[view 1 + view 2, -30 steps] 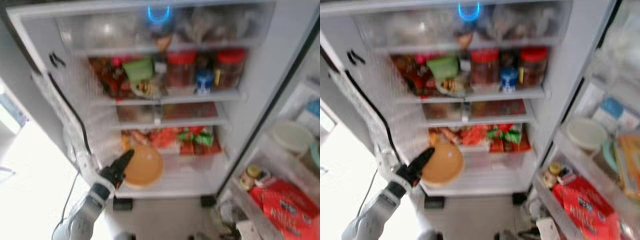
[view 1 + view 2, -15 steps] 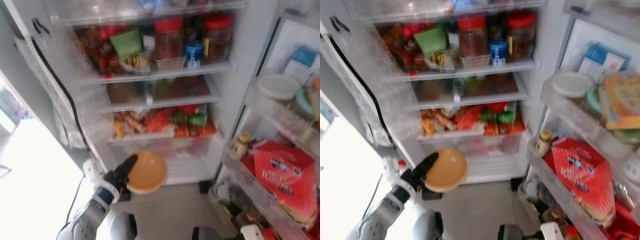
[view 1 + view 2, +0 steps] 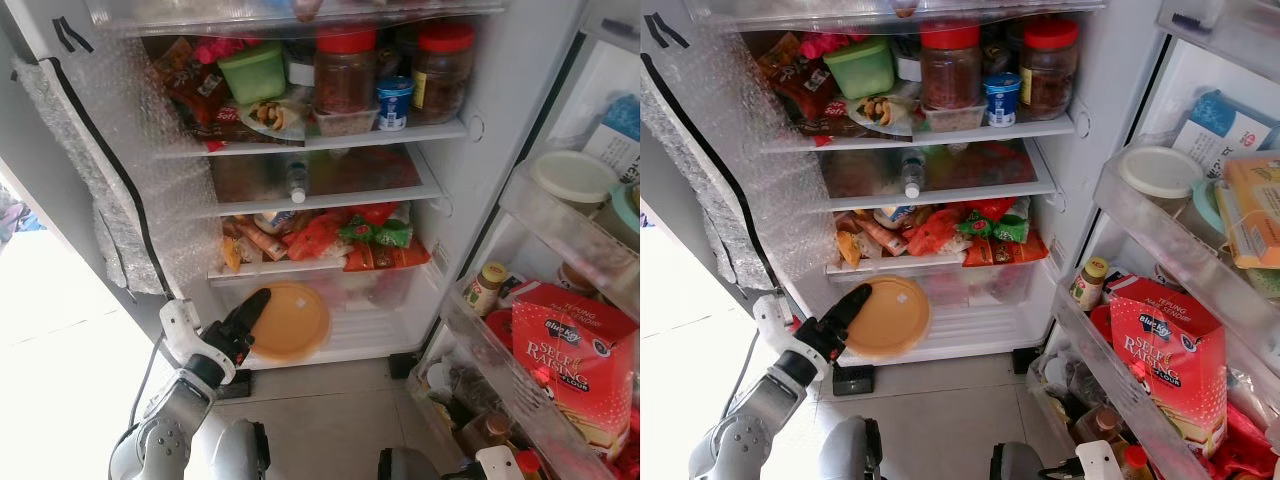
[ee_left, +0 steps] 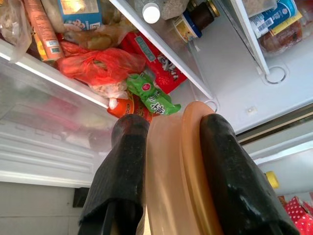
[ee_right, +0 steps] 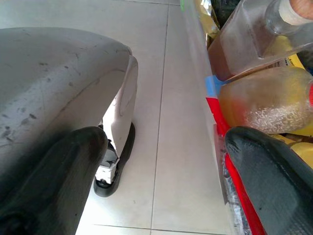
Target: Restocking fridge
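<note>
Left wrist view: orange lid (image 4: 181,176) clamped between left gripper (image 4: 168,147) fingers.

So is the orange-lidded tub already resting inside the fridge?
Not yet. The left gripper grips the orange-lidded tub, tilted, at the fridge's bottom compartment.

Pale tiled floor (image 3: 330,415) lies below the fridge; bubble wrap (image 3: 130,190) with black edging hangs at its left wall.

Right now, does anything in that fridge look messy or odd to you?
Somewhat. The third shelf is a jumbled heap of red and green packets, and a clear bottle lies on its side above. Bubble wrap lines the fridge's left wall. The left gripper holds an orange-lidded tub on its side.
</note>
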Tool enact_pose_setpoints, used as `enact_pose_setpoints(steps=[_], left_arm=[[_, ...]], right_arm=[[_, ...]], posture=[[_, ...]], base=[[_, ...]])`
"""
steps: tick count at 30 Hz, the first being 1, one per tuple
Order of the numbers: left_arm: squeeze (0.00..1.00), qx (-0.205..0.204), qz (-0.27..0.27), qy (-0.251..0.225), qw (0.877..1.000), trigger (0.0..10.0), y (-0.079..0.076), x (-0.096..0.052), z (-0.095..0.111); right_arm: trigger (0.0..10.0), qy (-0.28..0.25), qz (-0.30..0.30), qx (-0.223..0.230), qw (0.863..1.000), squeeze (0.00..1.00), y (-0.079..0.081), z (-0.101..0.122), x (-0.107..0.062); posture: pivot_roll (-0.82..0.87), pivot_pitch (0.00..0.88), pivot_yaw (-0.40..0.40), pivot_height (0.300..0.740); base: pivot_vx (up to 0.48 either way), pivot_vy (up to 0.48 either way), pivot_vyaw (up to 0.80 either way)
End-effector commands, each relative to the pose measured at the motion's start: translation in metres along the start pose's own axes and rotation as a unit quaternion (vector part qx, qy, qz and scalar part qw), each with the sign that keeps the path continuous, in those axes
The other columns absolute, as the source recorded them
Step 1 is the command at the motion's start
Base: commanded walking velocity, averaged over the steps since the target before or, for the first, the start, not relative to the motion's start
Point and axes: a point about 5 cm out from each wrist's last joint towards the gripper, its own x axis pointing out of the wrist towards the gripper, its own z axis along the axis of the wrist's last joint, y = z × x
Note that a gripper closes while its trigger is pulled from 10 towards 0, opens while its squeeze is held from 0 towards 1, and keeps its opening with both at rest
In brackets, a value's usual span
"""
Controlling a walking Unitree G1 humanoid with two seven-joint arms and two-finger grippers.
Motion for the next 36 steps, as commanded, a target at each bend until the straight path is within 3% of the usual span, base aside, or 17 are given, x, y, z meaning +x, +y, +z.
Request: enact_pose_setpoints(steps=[1, 9, 36], left_arm=[[0.0, -0.004, 0.009, -0.009, 1.0, 10.0, 0.0027, -0.0011, 0.0019], [0.0, -0.002, 0.011, -0.013, 1.0, 10.0, 0.0038, -0.0007, 0.0038], [0.0, 0.019, 0.015, -0.014, 1.0, 10.0, 0.0053, -0.0006, 0.0065]], right_arm=[[10.0, 0.0, 0.01, -0.008, 1.0, 0.0, 0.0037, 0.0006, 0.001], [10.0, 0.001, 0.012, -0.012, 1.0, 0.0, 0.0038, 0.0006, 0.001], [10.0, 0.004, 0.016, -0.02, 1.0, 0.0, 0.0054, 0.0006, 0.0015]], posture=[[-0.07, 0.065, 0.03, 0.624], [-0.07, 0.067, 0.031, 0.624], [-0.06, 0.05, 0.035, 0.624]], base=[[0.0, 0.0, 0.0], [0.0, 0.0, 0.0], [0.249, 0.0, 0.0]])
